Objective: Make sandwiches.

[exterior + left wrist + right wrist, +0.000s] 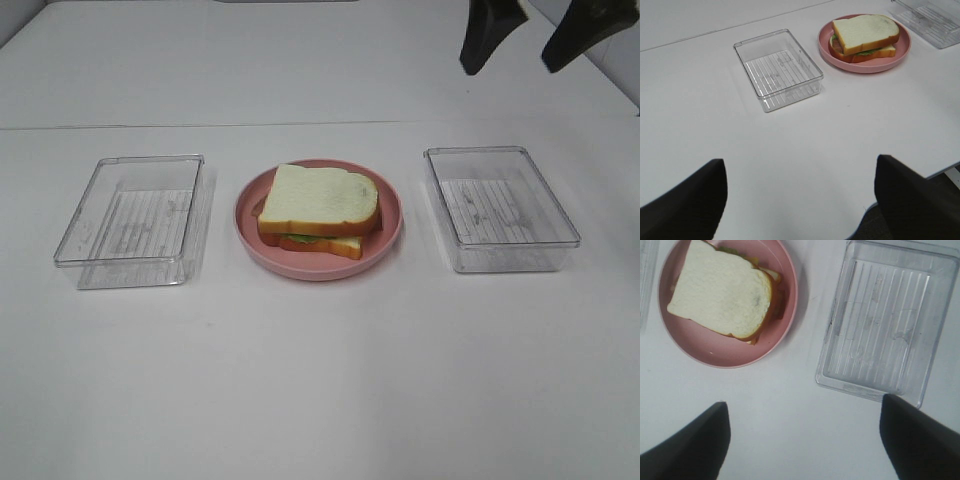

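- While the left gripper (800,200) stays out of the high camera's sight, its own wrist view shows both dark fingers (685,205) spread wide with only bare white table (320,400) between them, holding nothing.
- On the left of the high view sits the left clear tray (130,220), a rectangle with a ribbed floor and nothing inside; its long axis runs from near to far, slightly slanted.
- At the middle rests the pink plate (385,235), round and rimmed, well apart from both trays.
- On that plate lies the sandwich (320,205), assembled: a white slice with orange-brown crust on top, a matching slice at the bottom, and a sliver of green lettuce showing along the near edge between them.
- Its long axis runs roughly left to right across the high view, and the rounded crown of the top slice points to the right, toward the right tray; the top slice sits a little askew over the lower one.
- On the right stands the right clear tray (500,210), also bare, long axis near to far.
- Above and behind it hangs the right gripper (545,35), raised off the table, its fingers (490,30) set wide and holding nothing.
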Motion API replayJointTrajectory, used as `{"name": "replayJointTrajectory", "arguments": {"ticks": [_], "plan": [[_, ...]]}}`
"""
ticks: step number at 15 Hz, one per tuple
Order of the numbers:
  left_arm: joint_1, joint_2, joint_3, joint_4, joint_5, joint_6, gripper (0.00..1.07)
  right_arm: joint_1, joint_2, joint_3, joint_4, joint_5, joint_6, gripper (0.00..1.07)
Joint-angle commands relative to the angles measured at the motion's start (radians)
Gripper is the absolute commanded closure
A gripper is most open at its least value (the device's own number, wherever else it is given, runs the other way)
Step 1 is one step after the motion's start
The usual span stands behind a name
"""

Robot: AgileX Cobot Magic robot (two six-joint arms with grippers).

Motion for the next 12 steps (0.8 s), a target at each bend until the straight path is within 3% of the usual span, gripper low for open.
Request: {"name": "replayJointTrajectory", "arguments": {"ticks": [1, 4, 7, 12], "plan": [[-0.002, -0.021, 0.003, -0.003, -0.013, 0.001, 0.29, -0.003, -0.136, 0.084, -0.008, 0.056, 0.006, 0.31], [-0.002, -0.021, 0.003, -0.003, -0.013, 0.001, 0.29, -0.003, -0.319, 0.248, -0.015, 0.052, 0.000, 0.31], [-0.002, -0.021, 0.003, -0.003, -0.013, 0.001, 0.29, -0.003, -0.658, 0.567, -0.019, 0.009, 0.000, 0.31], [-0.002, -0.021, 0.003, -0.003, -0.013, 0.001, 0.29, -0.003, -1.043, 0.889, -0.019, -0.018, 0.000, 0.31]]}}
